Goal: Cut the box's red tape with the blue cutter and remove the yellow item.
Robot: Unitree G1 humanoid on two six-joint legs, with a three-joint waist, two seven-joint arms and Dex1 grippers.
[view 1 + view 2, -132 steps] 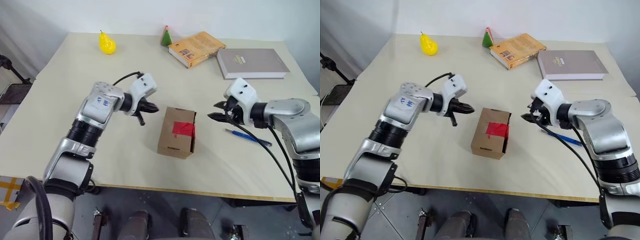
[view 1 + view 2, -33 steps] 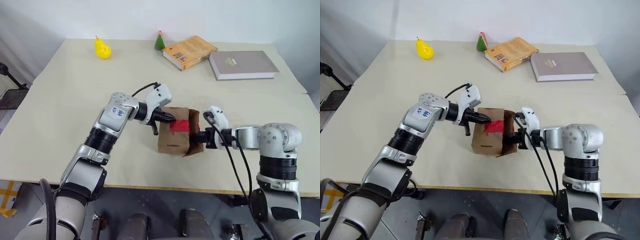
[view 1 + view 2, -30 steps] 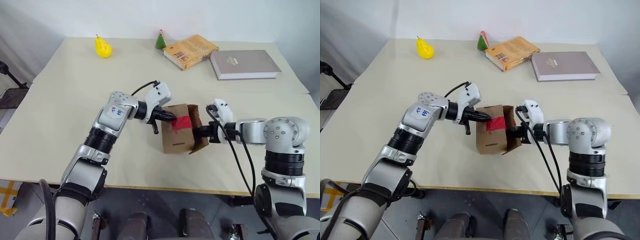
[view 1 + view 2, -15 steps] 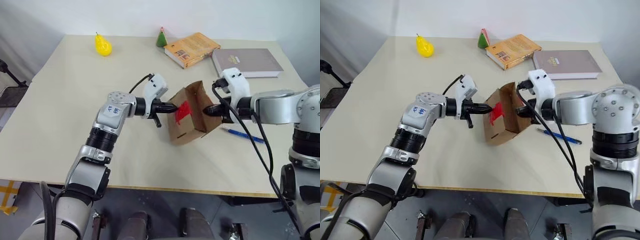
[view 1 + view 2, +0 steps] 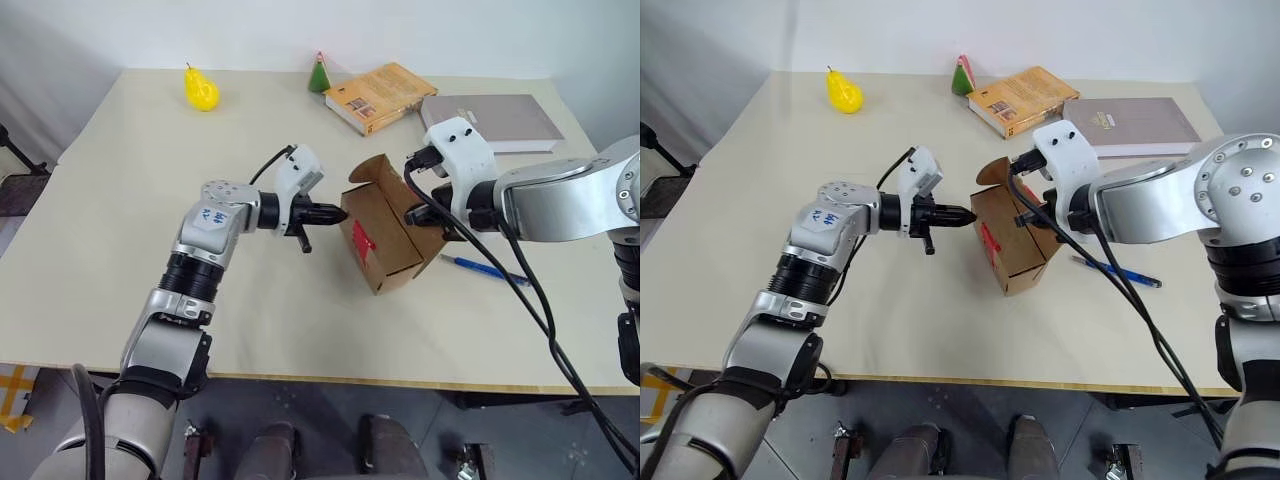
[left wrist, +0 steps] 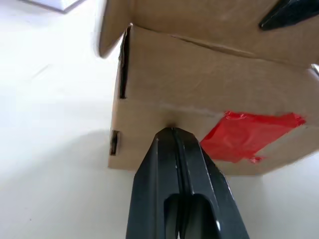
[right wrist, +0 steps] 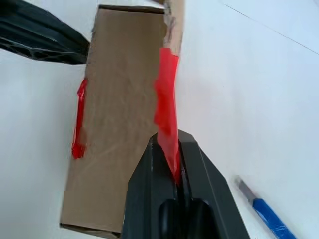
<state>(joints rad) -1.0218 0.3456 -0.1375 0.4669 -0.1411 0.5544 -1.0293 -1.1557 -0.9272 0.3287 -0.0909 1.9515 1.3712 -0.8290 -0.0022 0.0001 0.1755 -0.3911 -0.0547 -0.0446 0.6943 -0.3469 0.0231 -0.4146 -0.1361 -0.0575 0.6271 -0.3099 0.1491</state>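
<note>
The box [image 5: 385, 232] sits tipped up on one edge near the middle of the table [image 5: 120, 210], its taped face turned toward the left arm, a flap sticking up at its far corner. The left gripper [image 5: 335, 213] comes in level from the box's left side, fingers pressed together with nothing between them, and the wrist view shows their tips right up against the cardboard just beside the red tape [image 6: 246, 135]. On the box's other side, the right gripper [image 7: 172, 164] is clamped on a flap of the box, and the wrist view shows a torn strip of the red tape running down the flap's edge into the closed fingers. A second bit of red clings to the box's opposite edge.

The blue cutter [image 5: 488, 270] lies flat on the table just to the right of the box, under the right arm's cable, touched by neither gripper.

Far behind the box, a yellow pear [image 5: 200, 88] stands toward the table's far left corner, a small green cone [image 5: 319, 74] sits at the back edge, and two books, orange [image 5: 380, 96] and grey [image 5: 505, 112], lie at the back right.
</note>
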